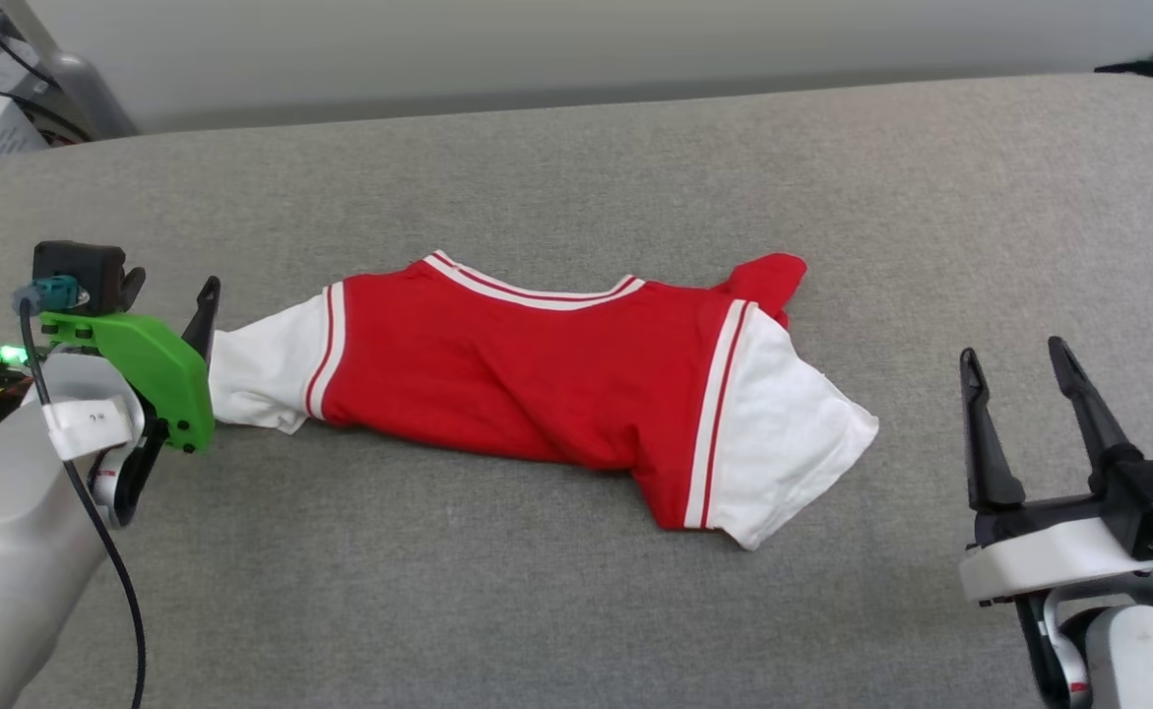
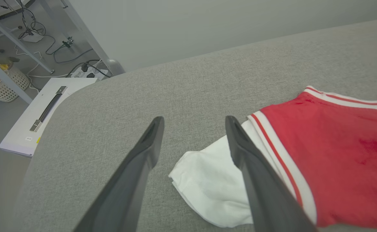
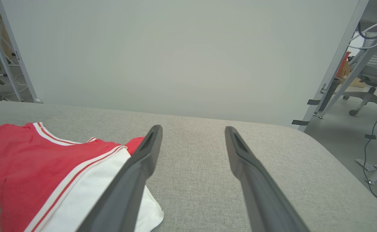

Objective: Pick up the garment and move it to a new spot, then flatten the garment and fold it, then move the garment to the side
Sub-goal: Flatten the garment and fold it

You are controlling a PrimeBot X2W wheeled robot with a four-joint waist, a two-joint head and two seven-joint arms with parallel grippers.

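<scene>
On the grey padded surface (image 1: 576, 611), near its middle, find the garment (image 1: 537, 384) bunched into a crosswise band, collar (image 1: 537, 291) toward the far edge and a white sleeve at each end. Treat as light, limp fabric with fair grip on the cloth below: expect sag and trailing folds on any lift. Take hold at a shoulder seam or sleeve edge, one point per side, not mid-body. Read the left gripper (image 2: 193, 119) as spread wide and empty, poised over the left-end sleeve (image 2: 207, 187), well clear of it. Read the right gripper (image 1: 1014, 353) as spread wide and empty, set apart from the right-end sleeve (image 1: 793, 433). Expect no sight of chest print or hem: folded under or turned away. Regard layer count in the red body as unreadable.
</scene>
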